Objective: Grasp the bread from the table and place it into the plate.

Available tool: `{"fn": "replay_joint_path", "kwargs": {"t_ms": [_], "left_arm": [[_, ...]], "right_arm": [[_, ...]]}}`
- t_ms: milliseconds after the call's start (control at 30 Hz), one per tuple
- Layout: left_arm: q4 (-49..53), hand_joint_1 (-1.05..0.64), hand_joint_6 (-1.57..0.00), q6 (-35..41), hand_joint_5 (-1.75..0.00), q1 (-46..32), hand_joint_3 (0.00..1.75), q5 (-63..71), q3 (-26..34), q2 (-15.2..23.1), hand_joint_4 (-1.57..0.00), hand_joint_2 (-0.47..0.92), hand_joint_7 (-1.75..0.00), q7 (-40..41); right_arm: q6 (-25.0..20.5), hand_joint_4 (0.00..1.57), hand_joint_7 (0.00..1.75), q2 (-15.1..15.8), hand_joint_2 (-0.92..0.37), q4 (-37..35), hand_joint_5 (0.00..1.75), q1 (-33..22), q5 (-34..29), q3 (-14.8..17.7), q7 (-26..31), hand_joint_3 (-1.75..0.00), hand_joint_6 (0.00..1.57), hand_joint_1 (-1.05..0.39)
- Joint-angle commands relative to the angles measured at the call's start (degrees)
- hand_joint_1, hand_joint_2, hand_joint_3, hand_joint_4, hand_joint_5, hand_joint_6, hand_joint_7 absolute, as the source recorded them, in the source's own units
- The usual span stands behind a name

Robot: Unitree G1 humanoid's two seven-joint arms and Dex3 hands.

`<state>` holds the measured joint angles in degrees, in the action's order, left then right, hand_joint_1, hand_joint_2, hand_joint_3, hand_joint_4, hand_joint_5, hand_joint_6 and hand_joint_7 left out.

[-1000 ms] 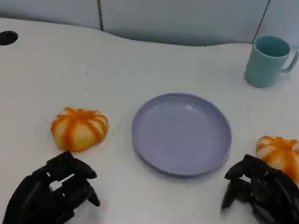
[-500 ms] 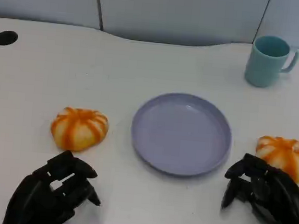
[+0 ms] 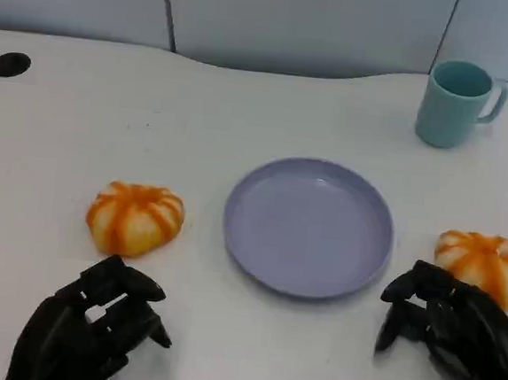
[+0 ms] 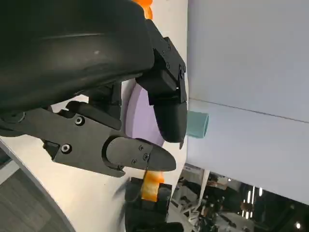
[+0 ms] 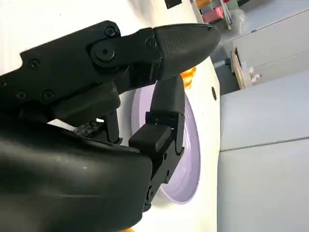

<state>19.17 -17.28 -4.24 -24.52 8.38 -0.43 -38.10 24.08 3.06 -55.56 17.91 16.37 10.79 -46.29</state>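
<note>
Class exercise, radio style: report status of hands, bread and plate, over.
Left robot hand and right robot hand shut, holding nothing. Two orange-striped bread buns on the table, plate bare between them. Teal mug behind, clear of path.

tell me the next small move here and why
Probably reach the left robot hand forward to the bread just ahead of it. Both hands hold nothing, the plate is bare, and a second bread lies by the right robot hand.

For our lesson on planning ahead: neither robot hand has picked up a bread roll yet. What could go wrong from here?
1. The right robot hand sits very close to the right bread and might nudge it away.
2. Carrying either roll could clip the plate rim and shift it.
3. The left bread is rounded and may slip.
</note>
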Motion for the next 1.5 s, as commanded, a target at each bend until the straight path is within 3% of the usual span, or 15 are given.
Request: {"fn": "replay_joint_path", "kwargs": {"t_ms": [33,400,433,533,633,733,900,967,1067,1200,1500], "left_arm": [[-0.38,-0.47,-0.54,-0.96,-1.75,-0.69,0.15,0.55,0.24,0.53,-0.44,0.92,-1.26,0.6],[0.36,-0.46,-0.53,-2.84,-1.71,0.12,0.16,0.09,1.31,0.99,-0.42,0.92,-1.24,-0.45],[1.5,-0.47,-0.51,-7.01,-1.67,0.72,0.18,2.14,1.41,1.68,-0.42,0.92,-1.22,-0.48],[5.01,-0.52,-0.47,-17.63,-1.43,2.36,0.25,7.71,1.51,3.64,-0.44,0.92,-1.05,0.63],[6.22,-0.53,-0.51,-23.02,-1.18,3.12,0.21,11.61,1.47,4.97,-0.49,0.92,-0.77,3.23],[4.36,-0.49,-0.58,-28.59,-0.76,3.33,0.12,18.81,1.69,6.49,-0.49,0.92,-0.24,8.76],[0.44,-0.49,-0.54,-35.29,-0.5,4.27,0.04,41.94,3.73,10.31,-0.37,0.92,-0.03,24.86],[-2.21,-0.49,-0.53,-33.66,-0.48,4.22,0.03,48.51,3.55,11.76,-0.36,0.92,-0.02,29.58],[-8.48,-0.56,-0.42,-27.98,-0.3,3.93,0.01,58.47,3.02,14.22,-0.3,0.91,0.0,35.17],[-12.57,-0.6,-0.35,-21.68,-0.19,4.01,0.0,64.46,0.85,16.78,-0.26,0.91,0.0,38.46],[-15.03,-0.62,-0.31,-15.77,-0.13,3.52,0.0,65.18,-3.71,20.5,-0.23,0.91,0.0,42.16]], "right_arm": [[0.22,0.7,1.08,0.88,-0.92,-0.16,1.52,-1.1,-0.89,-0.09,1.37,-0.26,0.72,-0.52],[-1.78,0.7,1.08,0.5,-0.92,-0.2,1.54,-0.73,-0.13,0.21,0.63,-0.24,0.72,-0.53],[-1.65,0.7,1.08,0.44,-0.92,-0.3,1.54,-0.64,-0.3,0.14,0.92,-0.24,0.72,-0.53],[-2.17,0.7,1.08,0.17,-0.92,-0.06,1.53,-0.55,-0.42,0.01,1.67,-0.22,0.73,-0.53],[-2.12,0.7,1.07,0.02,-0.92,0.09,1.52,-0.55,-0.57,-0.16,1.93,-0.22,0.73,-0.54],[-1.85,0.7,1.07,-0.16,-0.92,-0.51,1.52,-0.28,-0.16,0.04,1.09,-0.23,0.73,-0.53],[-2.17,0.7,1.06,-0.22,-0.92,-1.05,1.52,0.16,0.34,0.32,0.04,-0.23,0.72,-0.51],[-1.87,0.7,1.06,-0.24,-0.92,-1.28,1.52,0.27,0.12,0.26,0.15,-0.24,0.72,-0.5],[-1.62,0.7,1.07,-0.39,-0.92,-1.39,1.52,0.37,-0.08,0.09,0.27,-0.23,0.73,-0.53],[-1.49,0.7,1.08,-0.49,-0.92,-1.54,1.53,0.4,-0.23,0.01,0.31,-0.23,0.73,-0.53],[-1.49,0.7,1.1,-0.49,-0.92,-1.58,1.53,0.4,-0.41,-0.06,0.46,-0.23,0.72,-0.53]]}}
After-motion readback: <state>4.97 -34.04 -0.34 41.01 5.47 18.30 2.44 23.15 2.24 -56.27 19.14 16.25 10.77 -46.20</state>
